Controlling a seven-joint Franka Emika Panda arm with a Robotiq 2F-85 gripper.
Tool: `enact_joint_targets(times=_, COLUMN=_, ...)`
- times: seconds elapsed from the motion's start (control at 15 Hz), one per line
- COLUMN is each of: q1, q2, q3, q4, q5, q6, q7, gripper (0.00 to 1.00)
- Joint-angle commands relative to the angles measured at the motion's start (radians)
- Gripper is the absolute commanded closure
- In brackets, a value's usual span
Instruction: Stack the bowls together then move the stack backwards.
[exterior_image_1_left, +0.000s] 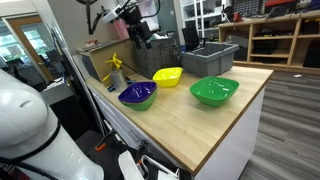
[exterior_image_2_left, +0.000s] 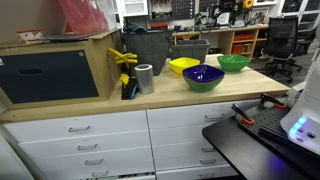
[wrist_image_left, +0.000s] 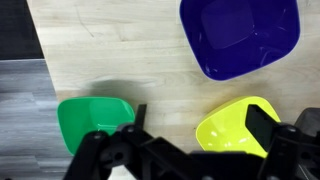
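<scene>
Item: wooden countertop (exterior_image_1_left: 200, 125), which bore four bowls, two stacked and the others apart. Left to right in an exterior view:
- purple bowl (exterior_image_1_left: 138, 95) inside a green bowl, nearest the front edge
- yellow bowl (exterior_image_1_left: 167, 76), further back
- green bowl (exterior_image_1_left: 214, 91)

A grey bin (exterior_image_1_left: 210, 57) stood behind them. The gripper (exterior_image_1_left: 140, 38) hung above, clear of every bowl. Its jaws were spread fully wide and held nothing.
</scene>
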Motion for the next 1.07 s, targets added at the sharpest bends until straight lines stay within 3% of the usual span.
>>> enact_joint_targets(times=0.0, q1=0.014, q2=0.188, q3=0.009, q4=0.095, q5=-0.010, q6=0.064, q7=0.050, gripper=0.00)
enact_joint_targets(times=0.47, q1=0.050, q2=0.414, q3=-0.025, q4=0.285, q5=-0.033, q6=0.073, q7=0.032, gripper=0.00)
enact_joint_targets(times=1.0, q1=0.039, q2=0.503, q3=-0.102, q4=0.445, q5=-0.057, q6=-0.028, q7=-0.066, gripper=0.00)
